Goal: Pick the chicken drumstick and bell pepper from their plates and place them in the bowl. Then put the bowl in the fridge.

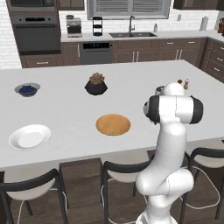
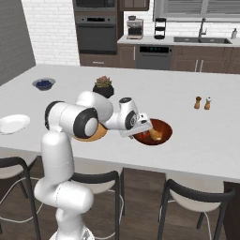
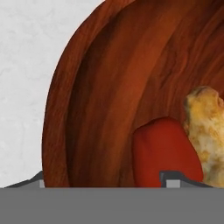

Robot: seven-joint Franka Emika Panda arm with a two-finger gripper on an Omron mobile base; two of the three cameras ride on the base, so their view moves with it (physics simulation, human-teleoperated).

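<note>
The reddish-brown bowl (image 2: 165,123) stands on the island's near right part. Inside it lie the red bell pepper (image 3: 164,151) and the golden chicken drumstick (image 3: 205,127), side by side; the drumstick (image 2: 157,135) also shows from the right base view. My gripper (image 2: 143,129) reaches down at the bowl's near left rim. In the hand view the gripper (image 3: 105,179) straddles the bowl (image 3: 109,87) wall, one fingertip (image 3: 33,181) outside and one inside, jaws still apart. The white plate (image 1: 29,136) and wooden plate (image 1: 113,124) lie bare. The fridge is out of view.
A black plant pot (image 1: 96,85) and a small bowl of dark berries (image 1: 27,89) stand farther back on the island. Salt and pepper shakers (image 2: 202,102) sit to the right of the bowl. Stools (image 2: 194,194) line the near edge.
</note>
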